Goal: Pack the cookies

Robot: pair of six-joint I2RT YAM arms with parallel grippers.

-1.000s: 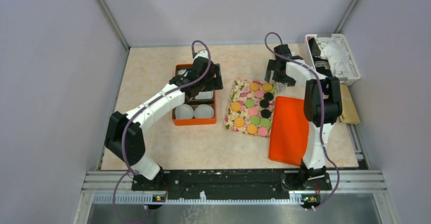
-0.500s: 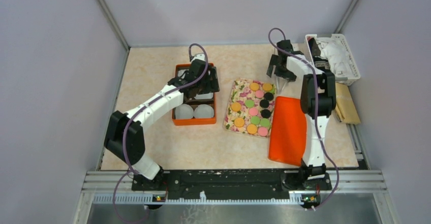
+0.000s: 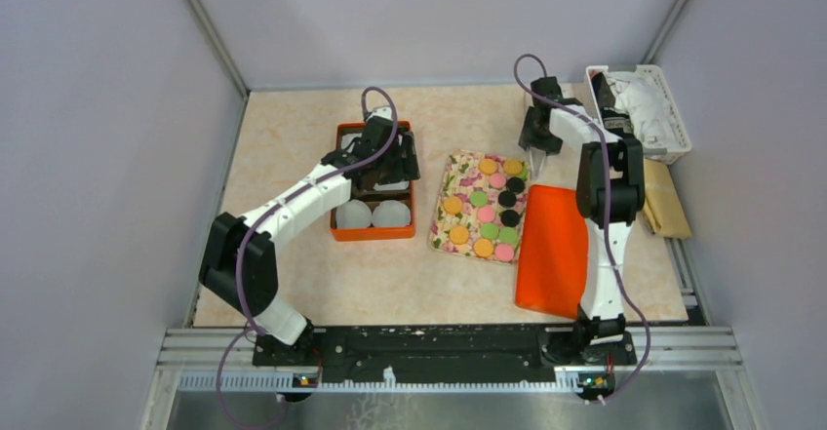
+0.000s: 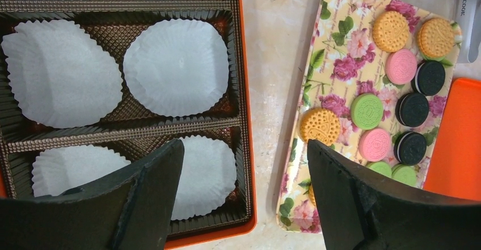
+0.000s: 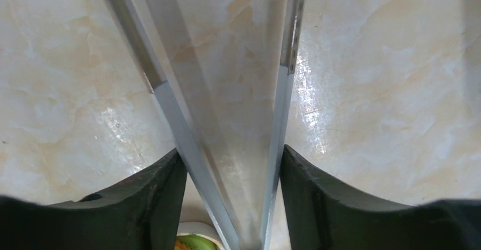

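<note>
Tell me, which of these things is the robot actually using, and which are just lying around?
For the job: cookies, floral tray under them, orange box, paper cups, tongs in the right gripper, probably the orange lid.
Lying about: white basket, brown packet beside it.

White shells, black joints, purple cables on left arm (image 3: 297,201), right arm (image 3: 607,254); black fingers (image 4: 351,199)

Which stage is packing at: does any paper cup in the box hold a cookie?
No, every paper cup visible in the orange box is empty.
</note>
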